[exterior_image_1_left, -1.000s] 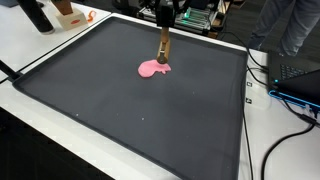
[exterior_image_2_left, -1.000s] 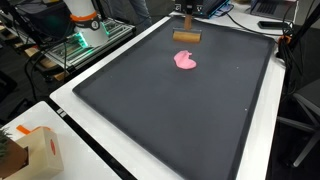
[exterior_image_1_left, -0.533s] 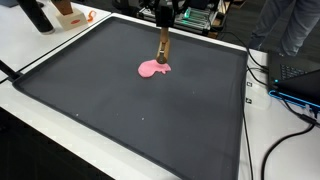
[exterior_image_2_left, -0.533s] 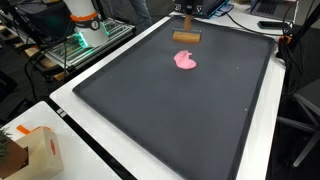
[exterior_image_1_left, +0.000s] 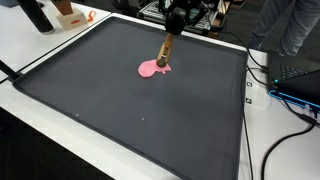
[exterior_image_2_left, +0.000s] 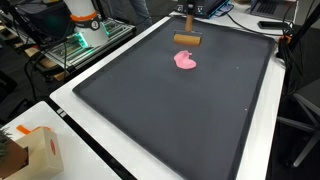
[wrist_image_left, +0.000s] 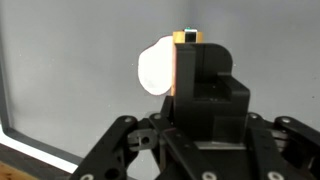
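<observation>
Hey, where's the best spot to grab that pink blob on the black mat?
Probably its small side lobe, from straight above: the blob lies flat on the mat, so only its edges offer purchase. The pincer is shut on a wooden-handled roller close by.

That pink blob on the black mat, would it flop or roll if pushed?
Probably slides rather than rolls: the pink blob lies low and flat on the black mat. Its rounded, irregular outline hints at something soft and light.
</observation>
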